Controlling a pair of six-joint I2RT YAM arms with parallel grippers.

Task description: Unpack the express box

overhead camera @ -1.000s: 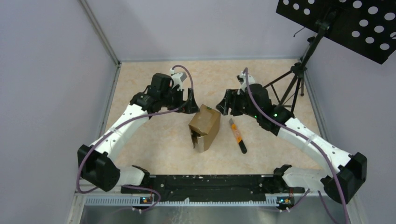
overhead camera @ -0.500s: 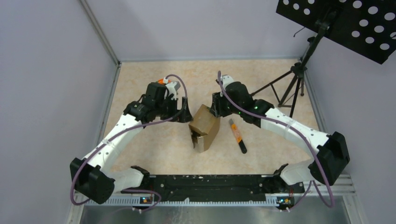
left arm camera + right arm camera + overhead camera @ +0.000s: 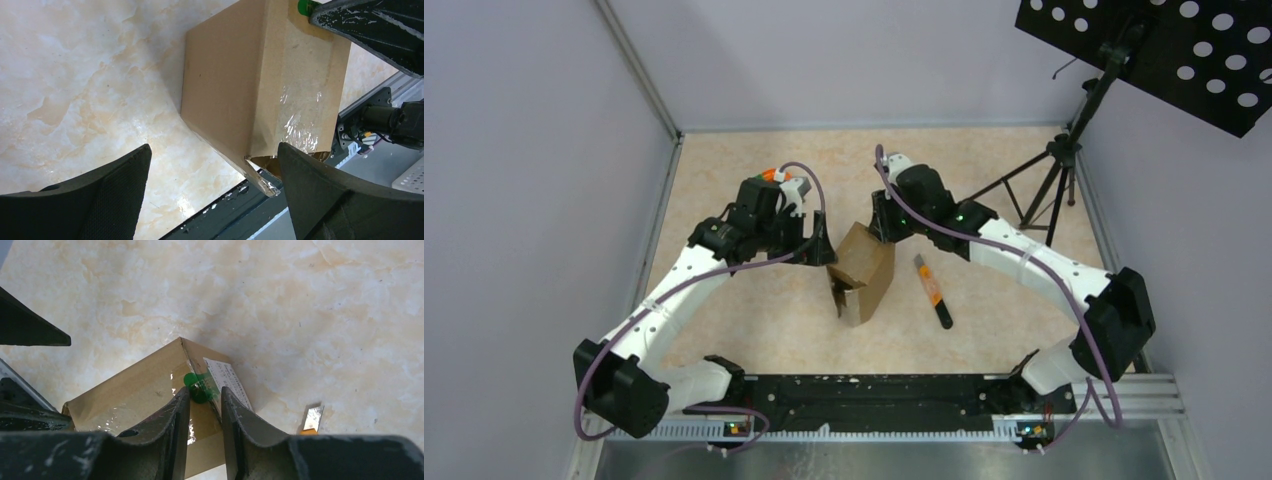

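Note:
The brown express box (image 3: 864,265) lies at mid-table, its near end flap (image 3: 849,300) hanging open. Clear tape shines on its side (image 3: 295,125). A green tape tab (image 3: 197,382) sticks up at the box's far top edge beside a white label (image 3: 227,377). My right gripper (image 3: 879,232) is over that edge. Its jaws (image 3: 205,389) stand narrowly apart with the tab between the tips. My left gripper (image 3: 824,245) is wide open at the box's near left corner, and the box (image 3: 240,85) shows beyond its fingers (image 3: 212,147), untouched.
An orange-and-black utility knife (image 3: 932,290) lies right of the box, its blade (image 3: 313,417) showing. A black tripod (image 3: 1049,180) stands at the back right under a perforated black board (image 3: 1184,50). A black rail (image 3: 874,390) runs along the near edge.
My right gripper has swung left onto the box's far edge and its jaws have narrowed around the green tab. The left gripper shifted slightly towards the table's near edge, staying wide open.

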